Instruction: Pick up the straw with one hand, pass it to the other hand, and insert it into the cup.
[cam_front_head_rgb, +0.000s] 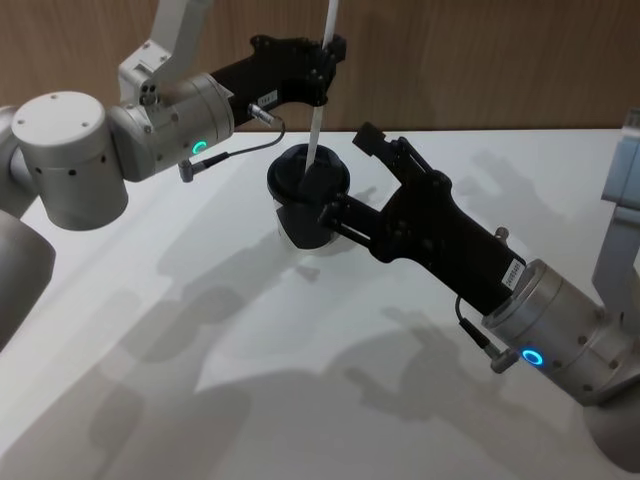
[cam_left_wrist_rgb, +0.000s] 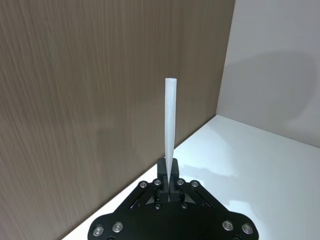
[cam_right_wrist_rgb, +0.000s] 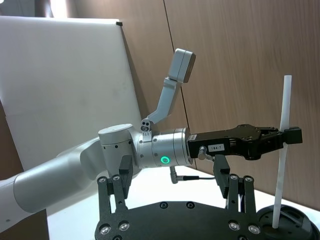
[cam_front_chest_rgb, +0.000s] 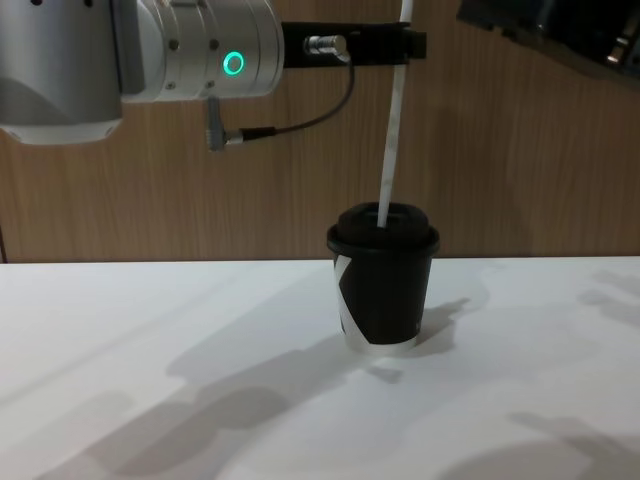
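The black cup (cam_front_head_rgb: 305, 205) with a domed lid stands upright on the white table (cam_front_head_rgb: 200, 330). The white straw (cam_front_head_rgb: 318, 110) stands nearly upright, and its lower end sits in the lid's opening (cam_front_chest_rgb: 381, 214). My left gripper (cam_front_head_rgb: 322, 62), on the silver wrist with a green ring, is shut on the straw's upper part, well above the cup. In the left wrist view the straw (cam_left_wrist_rgb: 170, 125) rises from between the closed fingers (cam_left_wrist_rgb: 163, 174). My right gripper (cam_front_head_rgb: 344, 173) hovers open just right of the cup, above table height, with nothing between its fingers (cam_right_wrist_rgb: 122, 172).
A wood-panelled wall (cam_front_chest_rgb: 520, 160) runs close behind the cup. A thin dark cable (cam_front_chest_rgb: 290, 125) loops under the left wrist. A pale panel (cam_front_head_rgb: 620, 170) stands at the table's right edge. Bare table lies in front of the cup.
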